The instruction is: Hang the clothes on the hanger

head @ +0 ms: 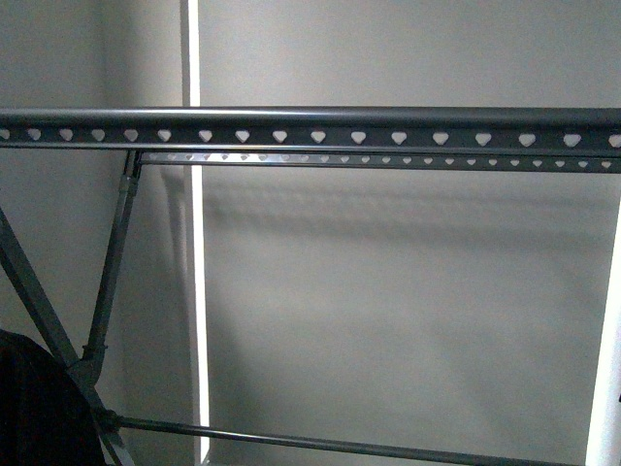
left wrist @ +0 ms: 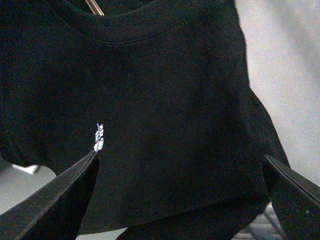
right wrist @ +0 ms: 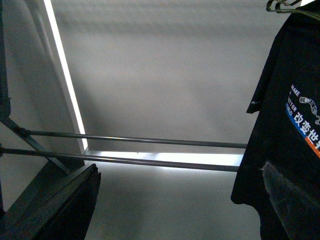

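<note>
Grey wall [head: 388, 291] behind; I see no desk to place things by. Left gripper [left wrist: 180, 156] gapes, released, facing the T-shirt [left wrist: 165, 100]. Right gripper [right wrist: 180, 167] is spread and empty, facing the lower bars [right wrist: 135, 141]. The T-shirt hangs on a wire hanger [right wrist: 287, 6], low by the rack [head: 107, 282]; the rail [head: 320, 126] is bare. Risks: hook misses rail, hem snags crossed legs [head: 39, 311].

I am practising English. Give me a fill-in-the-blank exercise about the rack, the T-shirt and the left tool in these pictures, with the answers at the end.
1. The rack has in its long rail a row of holes shaped like ____.
2. The T-shirt is ____ in colour.
3. The left tool has its fingers wide apart, so it is ____.
Answers: hearts; black; open.
</note>
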`<state>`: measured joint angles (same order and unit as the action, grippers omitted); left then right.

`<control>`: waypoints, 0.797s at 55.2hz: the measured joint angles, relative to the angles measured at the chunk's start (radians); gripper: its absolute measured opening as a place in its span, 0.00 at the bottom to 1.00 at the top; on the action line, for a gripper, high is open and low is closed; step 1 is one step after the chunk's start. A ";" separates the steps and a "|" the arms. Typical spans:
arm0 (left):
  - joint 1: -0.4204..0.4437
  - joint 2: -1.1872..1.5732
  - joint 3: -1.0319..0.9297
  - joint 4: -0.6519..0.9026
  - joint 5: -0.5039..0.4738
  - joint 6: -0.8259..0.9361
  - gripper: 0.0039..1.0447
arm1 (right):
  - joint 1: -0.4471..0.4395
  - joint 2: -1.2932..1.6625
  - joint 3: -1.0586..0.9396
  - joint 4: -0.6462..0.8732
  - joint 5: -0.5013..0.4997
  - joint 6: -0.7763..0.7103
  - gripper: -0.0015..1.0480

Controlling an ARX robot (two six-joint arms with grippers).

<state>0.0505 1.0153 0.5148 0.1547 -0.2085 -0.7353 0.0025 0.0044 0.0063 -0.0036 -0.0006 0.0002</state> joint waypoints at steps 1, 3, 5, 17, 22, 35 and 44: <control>-0.004 0.021 0.017 -0.005 -0.012 -0.026 0.94 | 0.000 0.000 0.000 0.000 0.000 0.000 0.93; -0.021 0.100 0.080 -0.014 -0.045 -0.084 0.94 | 0.000 0.000 0.000 0.000 0.000 0.000 0.93; -0.036 0.167 0.138 -0.017 -0.078 -0.124 0.94 | 0.000 0.000 0.000 0.000 -0.001 0.000 0.93; -0.076 0.422 0.401 0.013 -0.186 -0.168 0.94 | 0.000 0.000 0.000 0.000 0.000 0.000 0.93; -0.068 0.497 0.473 -0.010 -0.193 -0.164 0.94 | 0.000 0.000 0.000 0.000 0.000 0.000 0.93; -0.040 0.574 0.510 -0.050 -0.173 -0.159 0.49 | 0.000 0.000 0.000 0.000 0.000 0.000 0.93; -0.012 0.581 0.498 -0.054 -0.107 -0.145 0.17 | 0.000 0.000 0.000 0.000 0.000 0.000 0.93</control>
<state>0.0383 1.5963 1.0130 0.1005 -0.3157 -0.8803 0.0021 0.0044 0.0063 -0.0036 -0.0010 0.0002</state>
